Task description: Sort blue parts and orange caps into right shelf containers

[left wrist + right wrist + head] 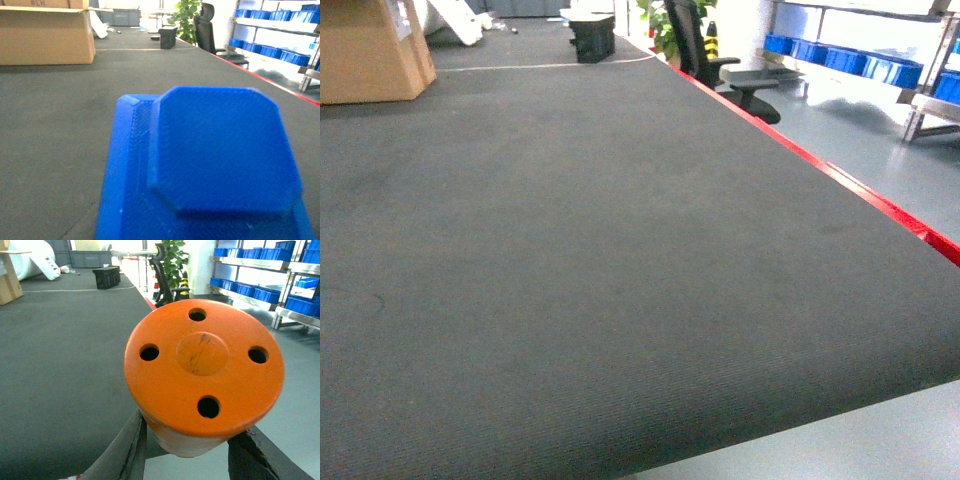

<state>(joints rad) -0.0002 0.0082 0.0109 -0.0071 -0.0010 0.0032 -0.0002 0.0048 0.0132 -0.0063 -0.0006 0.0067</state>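
Right claw (187, 447) clamped on orange cap (204, 370), filling right wrist view. Blue part (210, 165) fills left wrist view at 6 o'clock; left claw's grip is on it. Shelf containers (840, 58) at 2 o'clock beyond counter (570, 260).

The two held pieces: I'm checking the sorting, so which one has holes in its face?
The orange cap between the right gripper's fingers: its round face has four holes. The blue part in the left wrist view is eight-sided with a plain face.
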